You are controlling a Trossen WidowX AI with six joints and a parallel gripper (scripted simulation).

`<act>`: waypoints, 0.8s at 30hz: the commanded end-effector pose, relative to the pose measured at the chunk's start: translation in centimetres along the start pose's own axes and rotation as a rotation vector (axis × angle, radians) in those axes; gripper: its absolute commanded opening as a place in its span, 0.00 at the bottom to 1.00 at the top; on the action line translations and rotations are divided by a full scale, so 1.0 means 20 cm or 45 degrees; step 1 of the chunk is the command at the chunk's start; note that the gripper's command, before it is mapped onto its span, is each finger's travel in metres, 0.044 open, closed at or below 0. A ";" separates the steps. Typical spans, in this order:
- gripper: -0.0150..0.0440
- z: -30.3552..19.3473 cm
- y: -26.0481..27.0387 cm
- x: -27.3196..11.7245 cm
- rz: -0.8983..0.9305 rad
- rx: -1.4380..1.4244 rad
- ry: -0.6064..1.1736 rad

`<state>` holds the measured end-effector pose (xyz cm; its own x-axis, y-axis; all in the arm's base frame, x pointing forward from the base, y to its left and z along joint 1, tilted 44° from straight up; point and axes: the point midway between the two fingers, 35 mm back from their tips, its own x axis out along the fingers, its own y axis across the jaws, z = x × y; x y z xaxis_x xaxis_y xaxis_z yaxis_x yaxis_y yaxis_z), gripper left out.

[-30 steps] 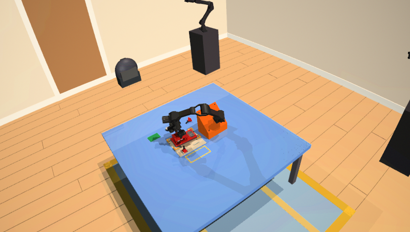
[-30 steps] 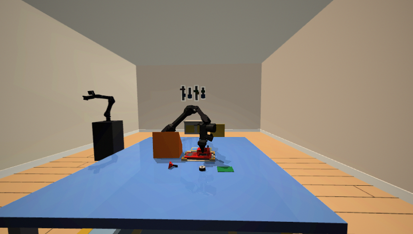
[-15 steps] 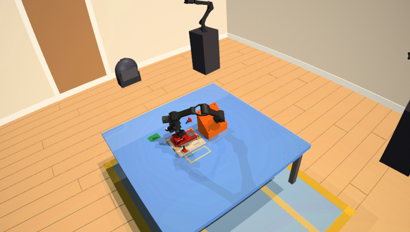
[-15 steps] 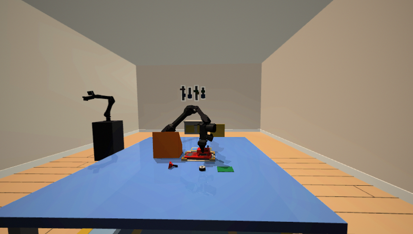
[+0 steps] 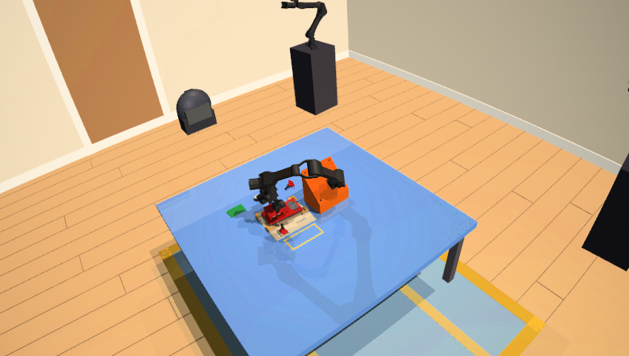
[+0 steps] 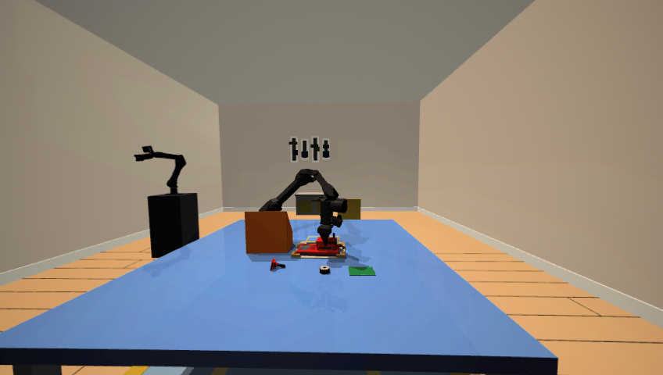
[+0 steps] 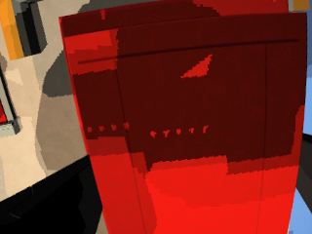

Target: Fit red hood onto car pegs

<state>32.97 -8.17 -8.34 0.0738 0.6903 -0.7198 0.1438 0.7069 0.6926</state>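
Green patch (image 5: 236, 211) (image 6: 361, 270) nearest, on tabletop (image 5: 397, 238) (image 6: 279, 320). Behind it: end effector (image 5: 279, 204) (image 6: 324, 238) (image 7: 194, 152) grasping the hood (image 5: 273, 215) (image 6: 320, 242) (image 7: 210, 205), at the chassis (image 5: 294, 206) (image 6: 305, 250) in the jig (image 5: 308, 219) (image 6: 295, 255) (image 7: 54, 127). Can't tell if pegs are seated. Orange block (image 5: 328, 201) (image 6: 267, 232) just beside jig. Dark tools (image 6: 304, 148) on far wall.
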 end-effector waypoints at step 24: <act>0.25 0.00 0.00 0.06 0.004 0.007 -0.003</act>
<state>33.08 -7.39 -9.14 0.0743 0.6907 -0.7193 0.1441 0.7063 0.6931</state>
